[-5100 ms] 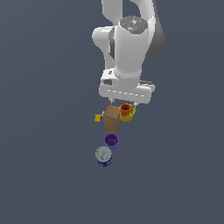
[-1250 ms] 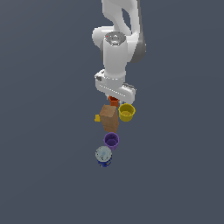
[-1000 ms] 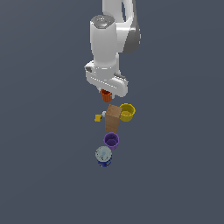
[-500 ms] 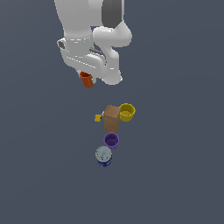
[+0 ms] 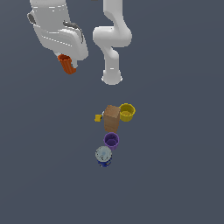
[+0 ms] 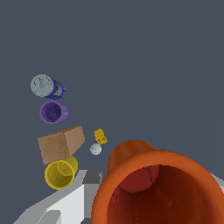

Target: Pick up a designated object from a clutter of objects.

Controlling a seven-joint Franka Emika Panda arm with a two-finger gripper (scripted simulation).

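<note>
Up at the exterior view's left, the jaws (image 5: 70, 66) are pinching the small orange-red cup (image 5: 66, 64), holding it high above the desk (image 5: 175, 175). Farther right and well below, the brown box (image 5: 111, 117), yellow cup (image 5: 127, 112), purple cup (image 5: 111, 141) and blue can (image 5: 103, 155) are sitting clustered.

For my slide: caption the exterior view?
Tool holds the orange cup aloft, away from the remaining clutter.
</note>
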